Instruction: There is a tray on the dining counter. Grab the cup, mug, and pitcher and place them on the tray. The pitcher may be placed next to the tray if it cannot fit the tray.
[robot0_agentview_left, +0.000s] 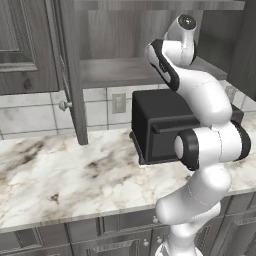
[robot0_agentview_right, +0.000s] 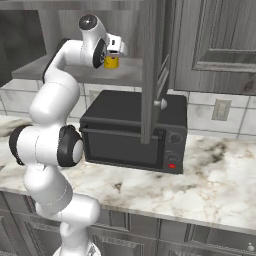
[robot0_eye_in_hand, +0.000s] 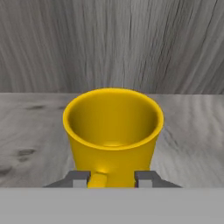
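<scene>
The mug (robot0_eye_in_hand: 113, 133) stands on the wooden cabinet shelf (robot0_eye_in_hand: 192, 131) above the black oven (robot0_agentview_right: 132, 131). The gripper (robot0_eye_in_hand: 113, 179) has its fingers (robot0_eye_in_hand: 78, 178) close either side of the mug's base — whether they pinch it, I cannot tell. Get a firm squeeze before lifting — then draw it straight out, clear of the cabinet door (robot0_agentview_right: 152, 65).

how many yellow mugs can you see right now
1. The mug stands upright on the wooden cabinet shelf, right in front of the gripper, above the black toaster oven. Others could sit hidden behind the cabinet door.
</scene>
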